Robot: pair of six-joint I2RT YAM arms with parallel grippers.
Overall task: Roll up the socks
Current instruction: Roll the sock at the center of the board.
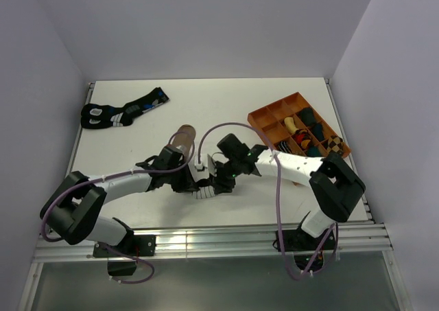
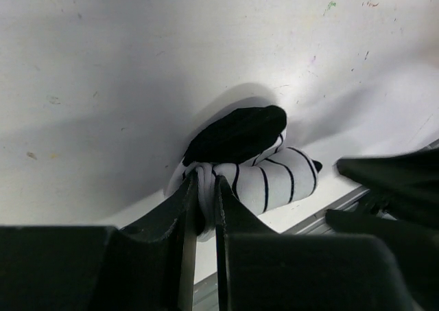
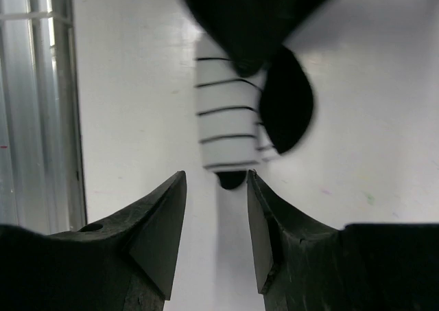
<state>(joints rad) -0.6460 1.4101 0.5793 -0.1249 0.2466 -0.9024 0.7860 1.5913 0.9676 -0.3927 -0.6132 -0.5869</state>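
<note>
Close to the near edge of the table, about midway along it: white striped sock, bunched into a short stubby bundle with a black patch folded over on top. Long axis roughly along that near edge, one end toward each arm; small black tip pointing at the right gripper. Left gripper nearly closed, pinching the white fabric at the opposite end, cloth squeezed between both fingers. Right gripper's jaws roughly half apart, holding nothing, lined up with the bundle's axis, black tip just at the gap between the fingertips; touching or not, cannot tell. Farther in from the edge, just behind the left gripper: tan-brown sock, long axis running toward the far edge, near end hidden under the arm. Black socks by the far left corner; orange tray of rolled bundles against the right edge.
</note>
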